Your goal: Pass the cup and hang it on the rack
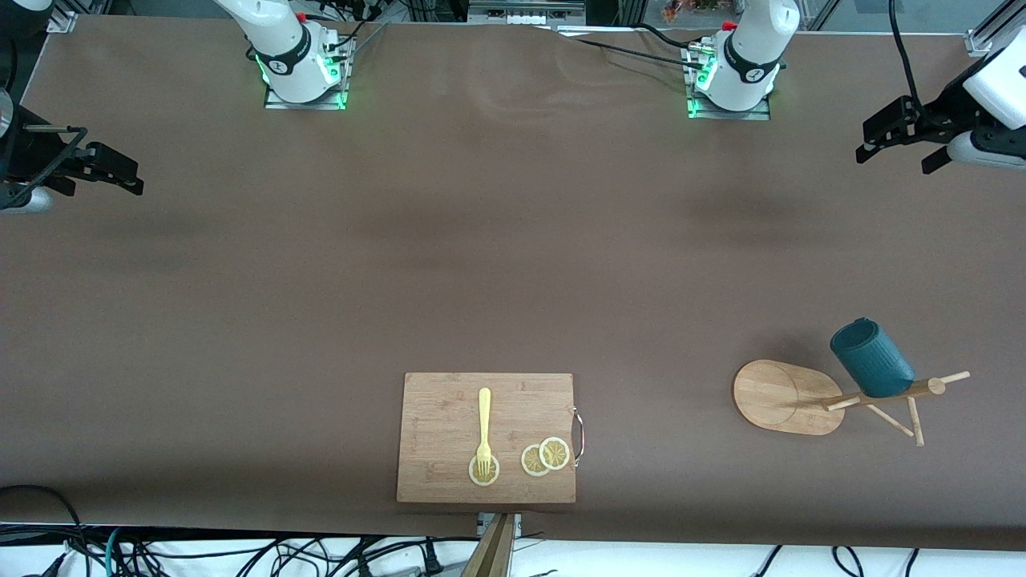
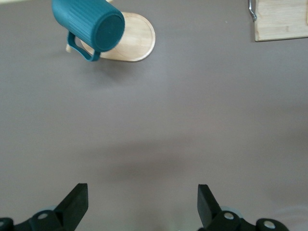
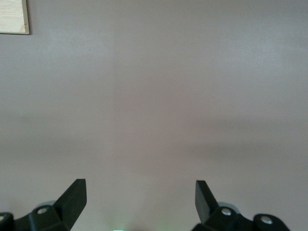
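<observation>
One ribbed teal cup (image 1: 872, 360) is hanging on one bamboo rack (image 1: 789, 397). Left gripper (image 1: 899, 142) is still moving and right gripper (image 1: 104, 170) is waiting, both gaping wide, gripping nothing.

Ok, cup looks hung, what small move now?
Probably none beyond getting both arms parked: the ribbed dark teal mug hangs on a peg of the bamboo mug tree, and the left gripper still moves and the right gripper waits, both open at the table's ends.
</observation>
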{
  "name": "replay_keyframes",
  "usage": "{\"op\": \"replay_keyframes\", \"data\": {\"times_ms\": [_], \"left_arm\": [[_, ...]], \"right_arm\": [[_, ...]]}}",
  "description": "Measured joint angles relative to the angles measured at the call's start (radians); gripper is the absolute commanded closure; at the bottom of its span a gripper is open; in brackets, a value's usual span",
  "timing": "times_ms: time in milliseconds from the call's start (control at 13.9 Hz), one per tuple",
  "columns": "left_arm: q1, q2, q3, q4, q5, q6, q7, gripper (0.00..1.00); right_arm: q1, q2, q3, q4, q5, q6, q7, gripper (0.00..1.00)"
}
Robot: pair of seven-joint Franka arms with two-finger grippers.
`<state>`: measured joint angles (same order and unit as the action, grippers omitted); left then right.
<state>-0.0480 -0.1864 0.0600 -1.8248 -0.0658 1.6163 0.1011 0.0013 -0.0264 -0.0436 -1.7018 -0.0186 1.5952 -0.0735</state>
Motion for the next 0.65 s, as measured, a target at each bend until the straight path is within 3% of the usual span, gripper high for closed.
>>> {"op": "replay_keyframes", "data": {"times_ms": [645], "left_arm": [[-0.002,-0.002,0.002,-0.004,0.009,0.009,0.000,0.00]], "right_arm": [[0.000,0.000,0.002,0.001,0.000,0.009,0.000,0.00]]}}
